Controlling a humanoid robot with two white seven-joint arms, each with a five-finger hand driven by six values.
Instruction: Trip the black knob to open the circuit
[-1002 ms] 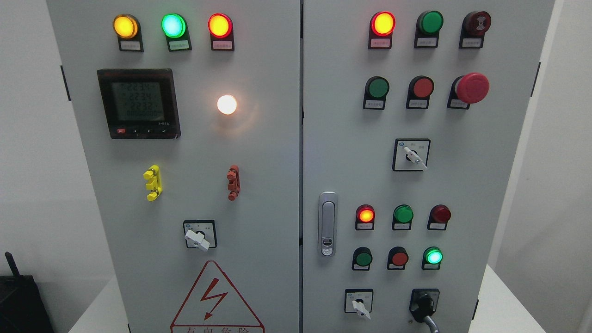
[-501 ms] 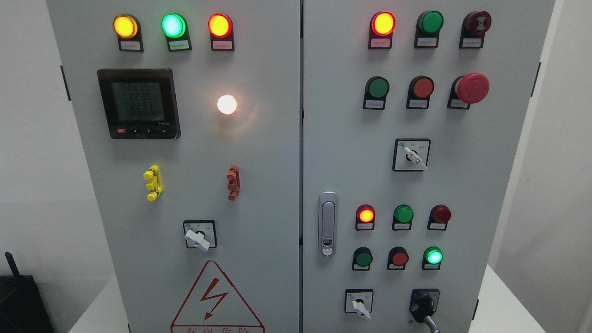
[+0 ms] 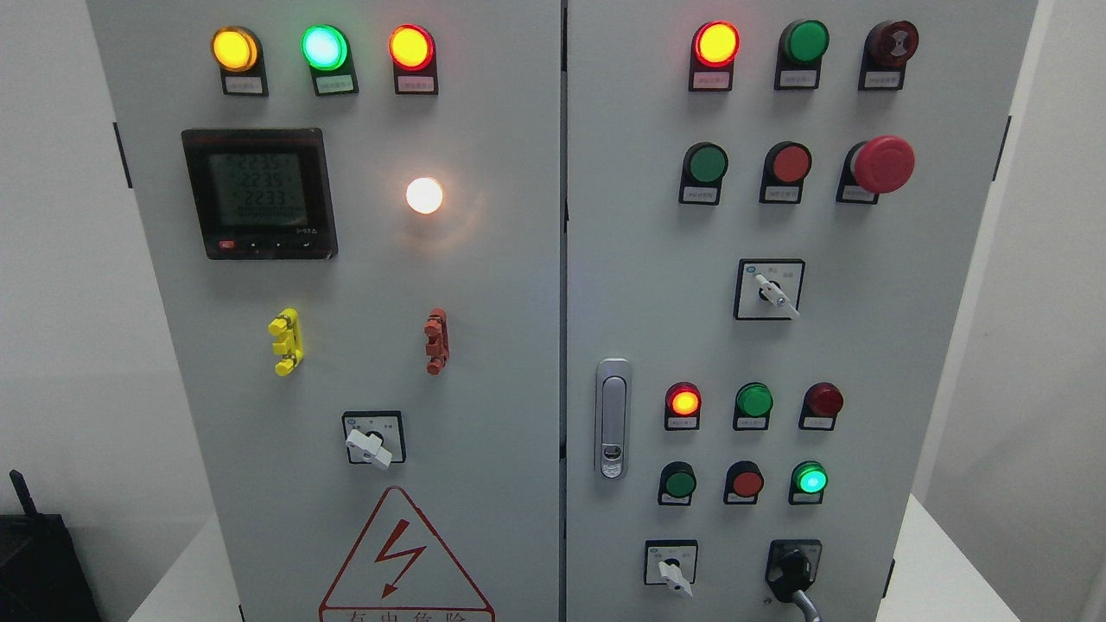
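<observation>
Black knob (image 3: 791,570) sits at the lower right of the grey cabinet (image 3: 484,285), on the right-hand door, close to the bottom edge of the head view. It is mounted in a dark square plate, just right of a small white-handled selector (image 3: 671,572) and below the lit green lamp (image 3: 810,478). Its grip runs roughly up and down with a slight lean; a grey part projects from its lower end and runs out of view, and what that part is cannot be determined.

Neither hand appears in the view, so no state of release, clench or grasp can be reported for either. By judgement, the knob lies right of the cabinet's centre seam, so the right arm, entering from that side, would have the shorter reach, rising from below the picture's edge toward the knob. The task appears not yet begun.

Writing: the meter (image 3: 258,193), at the cabinet's upper left, displays rows reading about 2235, 2235 and 2233, with a lower row too faint to read. The warning triangle (image 3: 399,561) with a red lightning bolt, at the cabinet's bottom left door, carries red characters cut off by the picture's edge. Label plates under the lamps and buttons are too small to read.
</observation>
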